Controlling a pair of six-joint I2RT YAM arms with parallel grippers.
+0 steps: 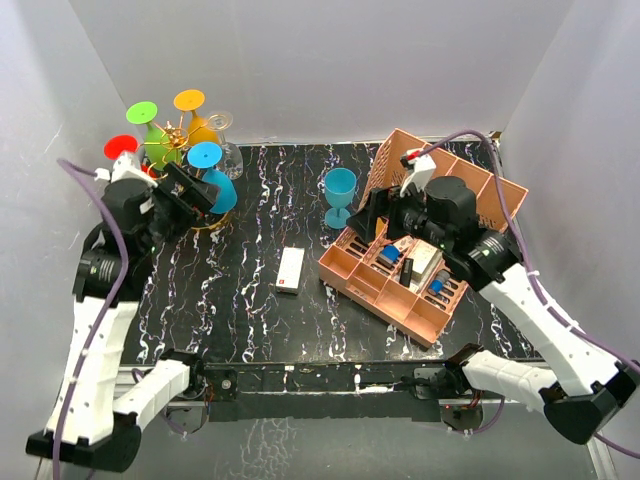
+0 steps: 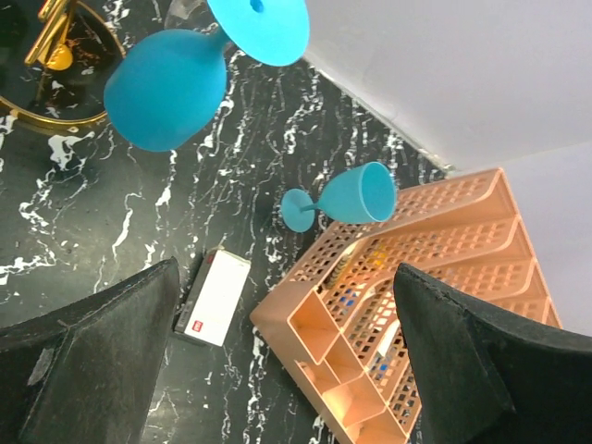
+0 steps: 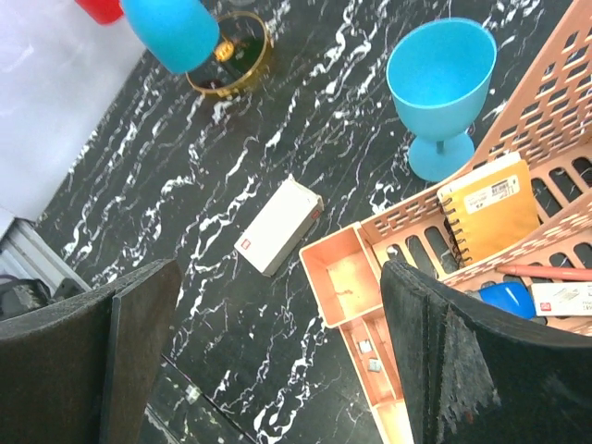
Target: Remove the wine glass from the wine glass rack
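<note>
The gold wire wine glass rack (image 1: pixel 178 134) stands at the far left. Upside-down glasses hang from its loops: green (image 1: pixel 158 148), orange (image 1: pixel 200 126), red (image 1: pixel 122 146), clear (image 1: pixel 228 150) and blue (image 1: pixel 220 190). My left gripper (image 1: pixel 195 190) is open and empty, right beside the hanging blue glass. In the left wrist view that glass (image 2: pixel 166 88) hangs above the rack's gold base (image 2: pixel 55 104), ahead of the open gripper (image 2: pixel 285 277). A second blue glass (image 1: pixel 339 195) stands upright on the table. My right gripper (image 1: pixel 375 215) is open and empty over the pink organizer's left edge.
A pink slotted organizer (image 1: pixel 430 245) with notebooks and small items fills the right side. A white box (image 1: pixel 290 270) lies mid-table. White walls close in the back and both sides. The table top is black marble.
</note>
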